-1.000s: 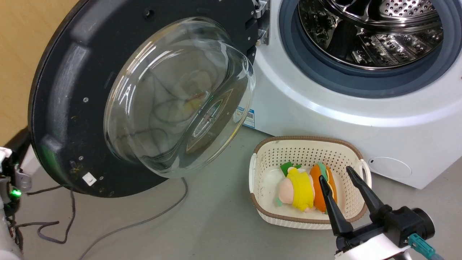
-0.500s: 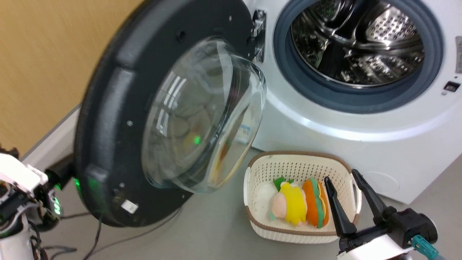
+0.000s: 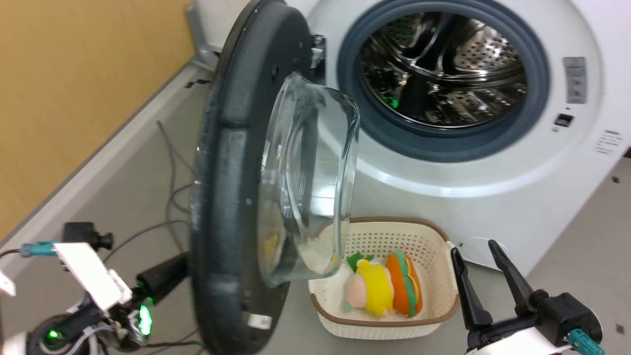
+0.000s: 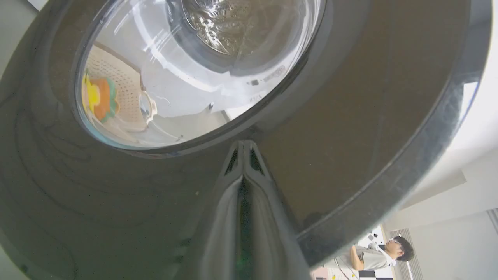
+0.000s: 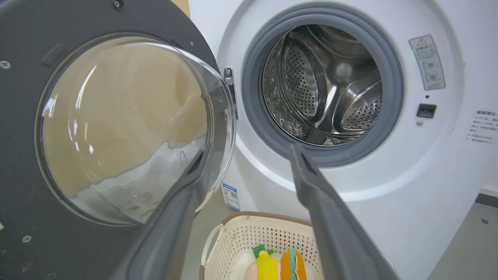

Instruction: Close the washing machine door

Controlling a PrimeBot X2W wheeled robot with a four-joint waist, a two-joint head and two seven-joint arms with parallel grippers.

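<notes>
Grey floor (image 3: 123,212) before the washing machine (image 3: 468,197). Left gripper (image 4: 243,146) pressed together, tips on the outer face of the washing machine door (image 3: 231,197); right gripper (image 3: 473,246) spread, idle. Stands half-open, hinged on that machine's left; wants pushing rightward.

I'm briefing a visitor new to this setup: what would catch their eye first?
The big black washing machine door, half open, its glass bowl bulging, stands edge-on mid head view. Right of it gapes the white washing machine, steel drum shining. The left gripper, fingers together, meets the door's outer face.
</notes>
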